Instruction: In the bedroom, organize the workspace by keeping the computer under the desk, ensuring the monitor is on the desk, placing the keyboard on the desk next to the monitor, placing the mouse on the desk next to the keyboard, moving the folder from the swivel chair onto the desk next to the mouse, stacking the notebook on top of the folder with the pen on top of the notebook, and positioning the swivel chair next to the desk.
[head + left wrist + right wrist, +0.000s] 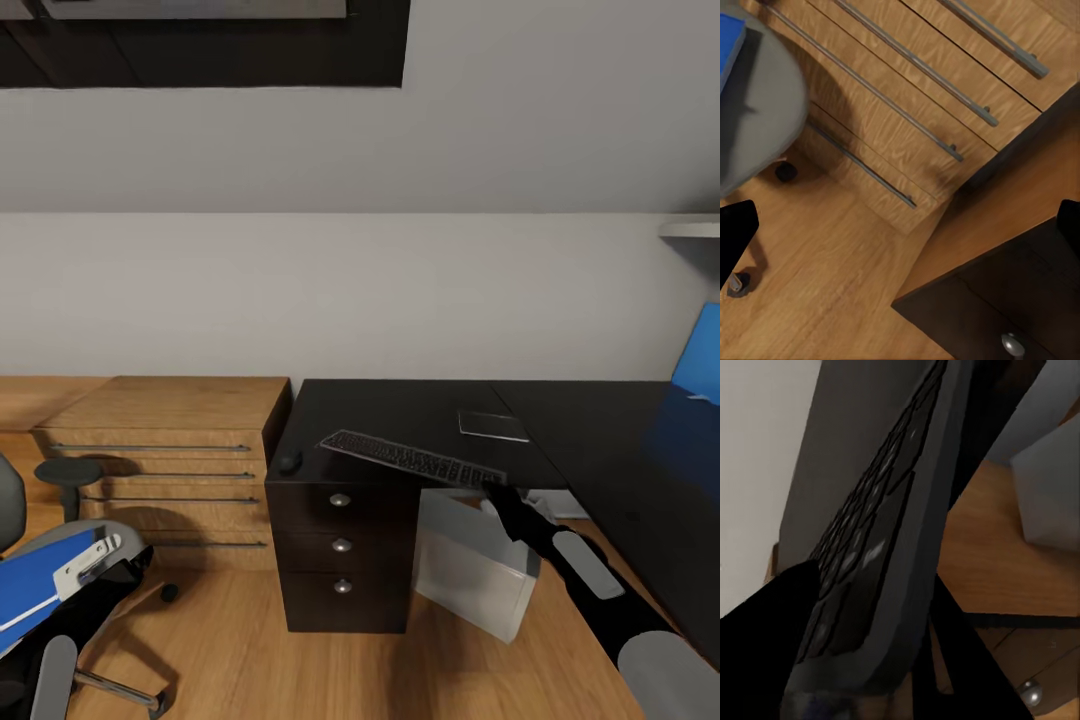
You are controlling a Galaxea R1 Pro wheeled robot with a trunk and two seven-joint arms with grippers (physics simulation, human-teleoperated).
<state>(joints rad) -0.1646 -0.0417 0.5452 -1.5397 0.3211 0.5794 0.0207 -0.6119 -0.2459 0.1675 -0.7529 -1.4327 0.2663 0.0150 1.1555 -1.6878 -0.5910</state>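
Black and glossy, the tabletop (420,405) stands against a pale wall, and we see the computer (470,570) beneath it. Our right tool (494,487) is clenched on the keyboard (410,458), holding it tilted over the front edge. Our left tool (900,225) is released above the floor. Near the corner sits the mouse (289,463).

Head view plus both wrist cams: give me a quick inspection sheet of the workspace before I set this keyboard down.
Surface: desk, glossy black.
Job's things: keyboard tilted, raised above the desk's front edge; mouse on the desk's corner; computer on the floor under the desk; blue folder on the swivel chair.
Clutter: flat grey pad on the desk.
Grippers: right gripper shut on the keyboard's end; left gripper open over the floor.
Cables: nothing seen.
Surroundings: wooden dresser, white wall.
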